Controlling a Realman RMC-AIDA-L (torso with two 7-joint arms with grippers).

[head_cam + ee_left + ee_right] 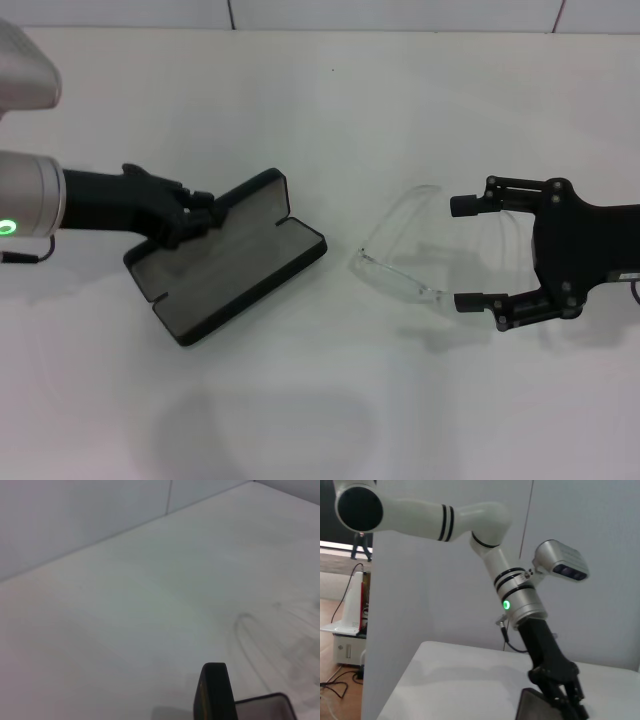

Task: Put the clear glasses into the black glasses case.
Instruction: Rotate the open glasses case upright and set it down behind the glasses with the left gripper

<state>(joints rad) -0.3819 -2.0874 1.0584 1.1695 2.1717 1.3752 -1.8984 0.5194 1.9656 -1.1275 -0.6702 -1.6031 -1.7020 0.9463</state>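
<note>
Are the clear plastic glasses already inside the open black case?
No, the clear plastic glasses lie on the table beside the black case.

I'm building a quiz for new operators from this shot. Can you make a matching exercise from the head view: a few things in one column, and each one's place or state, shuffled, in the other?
Things:
1. black glasses case
2. clear glasses
3. left gripper
4. right gripper

States:
A. open, fingers spread above the clear glasses
B. lying open on the table, grey lining up
C. at the open case's lid edge
D. on the table between the case and the right arm

Pairs: 1-B, 2-D, 3-C, 4-A
</note>
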